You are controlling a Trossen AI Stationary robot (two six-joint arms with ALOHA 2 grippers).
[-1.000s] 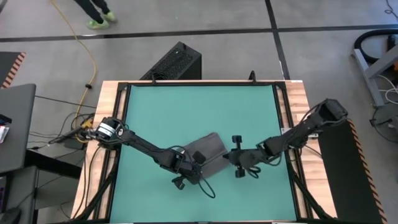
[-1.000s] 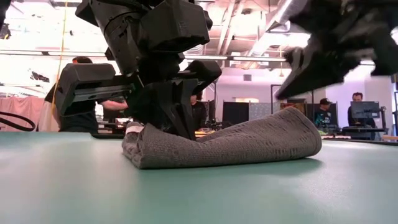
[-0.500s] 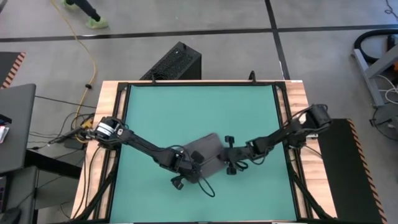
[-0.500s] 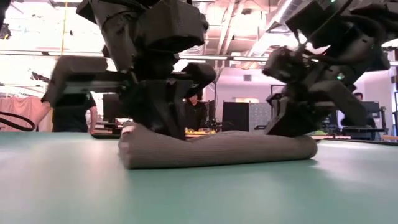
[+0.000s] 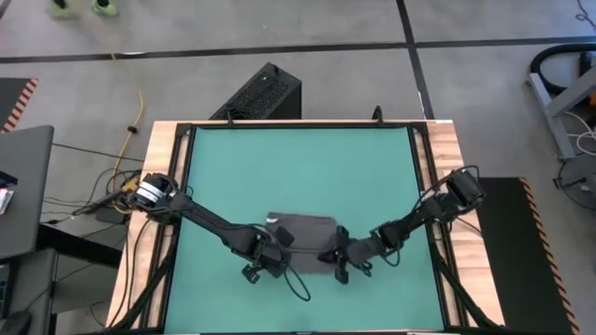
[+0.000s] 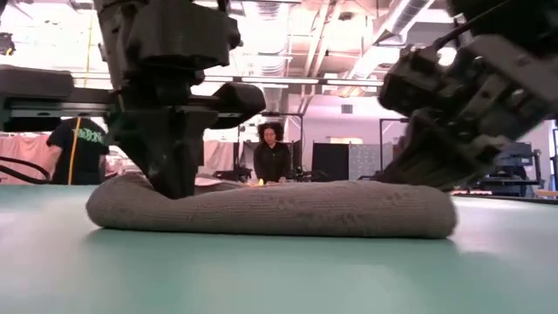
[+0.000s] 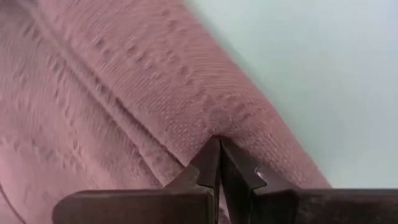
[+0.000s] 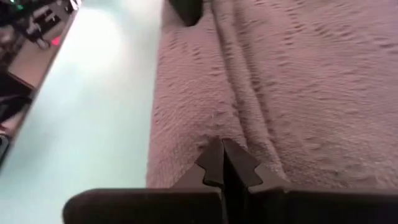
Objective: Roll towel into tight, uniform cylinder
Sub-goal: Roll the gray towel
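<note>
Left gripper (image 7: 219, 144) is pressed fingers-together into the towel (image 5: 300, 233); right gripper (image 8: 224, 149) likewise, at the opposite end. Nothing is pinched in either. Towel is seen low at the near middle of the teal mat (image 5: 298, 158), partly rolled. Roll judged loose; tightening and evening remain.

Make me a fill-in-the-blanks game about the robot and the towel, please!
1. The grey towel lies on a mat coloured ____.
2. Both grippers are ____, with no gap between their fingers.
3. The left gripper and the right gripper both press on the ____.
4. Seen from above, the black box sits on the ____, outside the table.

Missing words: teal; shut; towel; floor
</note>
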